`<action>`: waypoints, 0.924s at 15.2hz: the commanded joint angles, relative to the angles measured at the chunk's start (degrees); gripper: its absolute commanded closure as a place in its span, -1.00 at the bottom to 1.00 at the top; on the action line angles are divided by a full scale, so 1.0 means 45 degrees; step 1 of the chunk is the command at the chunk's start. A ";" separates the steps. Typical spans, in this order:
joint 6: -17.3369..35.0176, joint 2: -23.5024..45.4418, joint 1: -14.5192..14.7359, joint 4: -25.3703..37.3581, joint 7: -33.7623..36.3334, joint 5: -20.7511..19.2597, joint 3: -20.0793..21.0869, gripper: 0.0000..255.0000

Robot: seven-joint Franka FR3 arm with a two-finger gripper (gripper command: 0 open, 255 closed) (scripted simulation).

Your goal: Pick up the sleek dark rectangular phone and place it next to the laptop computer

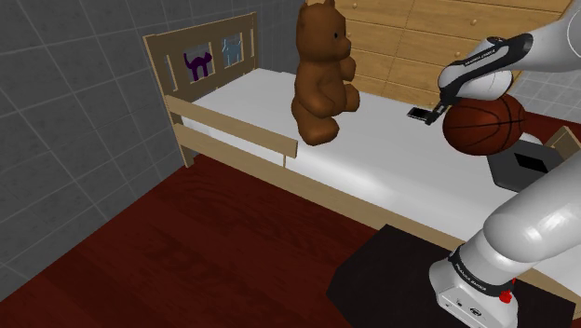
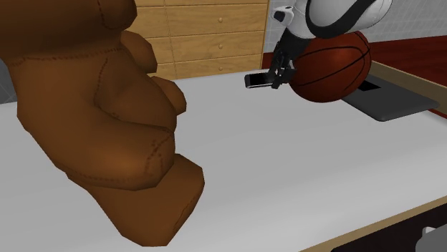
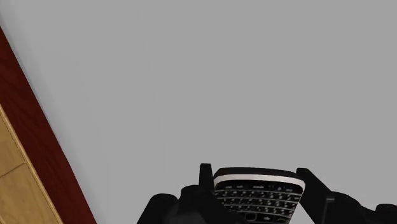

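Observation:
The phone [image 3: 257, 191] is dark, with a small keypad and a pale band along its far edge. My gripper [image 3: 257, 181] is shut on it, one black finger on each side. In the shoulder view the gripper [image 1: 431, 114] holds the phone [image 1: 416, 114] above the white bed [image 1: 391, 158], just left of the basketball. The second exterior view has the phone [image 2: 256, 79] sticking out to the left of the gripper [image 2: 278, 74]. The laptop [image 1: 526, 168] lies flat and dark grey on the bed, behind the ball; in the second exterior view the laptop [image 2: 392, 102] is at the right.
A basketball [image 1: 484, 126] rests right beside the gripper, between it and the laptop. A big brown teddy bear [image 1: 323, 79] sits further along the bed, near the headboard [image 1: 200, 61]. A low wooden rail [image 1: 237, 135] runs along the bed's side. Wooden drawers [image 2: 215, 36] stand behind.

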 commanded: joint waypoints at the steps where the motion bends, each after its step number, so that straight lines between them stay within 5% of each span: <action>1: 0.0000 0.0000 0.0000 0.0000 0.0000 0.0000 0.0000 -1.00; 6: -0.2743 0.0837 0.0339 0.2212 0.1499 -0.0535 0.0566 -1.00; 14: -0.1613 0.2017 0.0231 0.2109 0.0839 0.0414 0.0575 -1.00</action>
